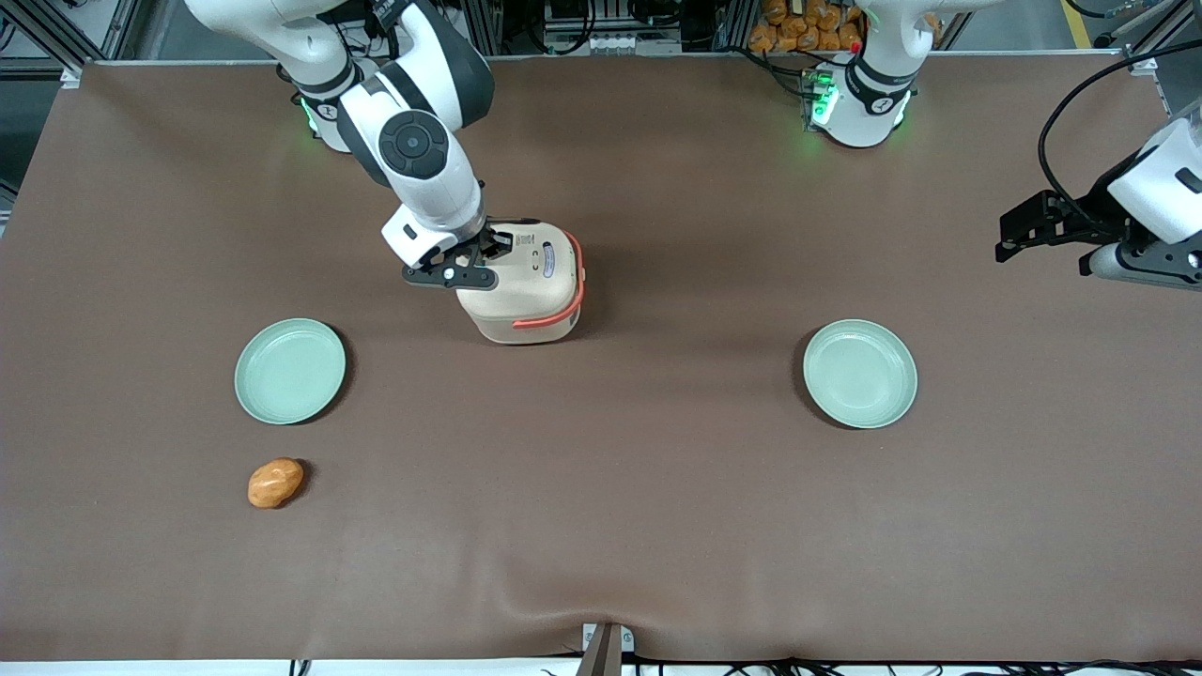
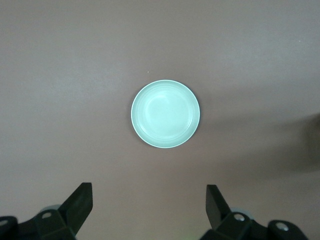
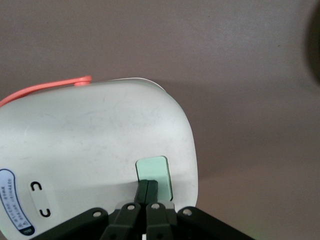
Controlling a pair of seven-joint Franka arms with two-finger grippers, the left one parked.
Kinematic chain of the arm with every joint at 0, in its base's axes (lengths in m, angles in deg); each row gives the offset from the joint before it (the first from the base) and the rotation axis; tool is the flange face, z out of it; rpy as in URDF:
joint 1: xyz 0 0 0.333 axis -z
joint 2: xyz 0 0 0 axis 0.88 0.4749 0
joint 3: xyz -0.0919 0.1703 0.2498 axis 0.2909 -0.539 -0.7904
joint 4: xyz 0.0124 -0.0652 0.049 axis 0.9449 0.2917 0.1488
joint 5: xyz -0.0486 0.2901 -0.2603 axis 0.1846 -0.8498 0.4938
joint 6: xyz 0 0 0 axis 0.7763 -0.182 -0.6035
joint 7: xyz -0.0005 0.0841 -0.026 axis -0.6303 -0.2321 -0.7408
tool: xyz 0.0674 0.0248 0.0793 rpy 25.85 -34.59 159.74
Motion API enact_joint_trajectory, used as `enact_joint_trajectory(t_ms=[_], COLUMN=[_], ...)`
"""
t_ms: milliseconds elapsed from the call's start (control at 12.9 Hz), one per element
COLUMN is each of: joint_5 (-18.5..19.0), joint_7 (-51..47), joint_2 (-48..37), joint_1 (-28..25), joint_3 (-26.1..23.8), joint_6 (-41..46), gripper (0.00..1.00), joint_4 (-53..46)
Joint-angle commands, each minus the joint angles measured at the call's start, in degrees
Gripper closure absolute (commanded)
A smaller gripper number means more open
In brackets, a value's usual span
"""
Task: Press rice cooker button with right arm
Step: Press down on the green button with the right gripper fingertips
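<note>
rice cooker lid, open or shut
Shut. The cream lid lies flat on the rice cooker with no gap showing. The closed tool has its tips on the pale green button.

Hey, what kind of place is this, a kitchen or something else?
Likely a robotics lab, not a kitchen: aluminium framing, cables, and the right arm's hand, shut, on the rice cooker button.

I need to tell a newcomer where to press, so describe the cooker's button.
Find the cream rice cooker mid-table with the orange handle. On its lid sits the button, a small mint-green rectangle under the shut claw; the dark oval label is printed, not raised.
</note>
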Motion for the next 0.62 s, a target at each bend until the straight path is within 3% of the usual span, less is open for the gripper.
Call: enact_joint_trajectory(t_ms=[0, 544], joint_5=[0.92, 0.84], joint_7=[-0.90, -0.99], joint_2=[0.27, 0.72], joint_1=[0.31, 0.39], joint_3=[0.83, 1.27], joint_6=[-1.66, -6.24], gripper=[1.00, 1.00], joint_4=[1.65, 4.90])
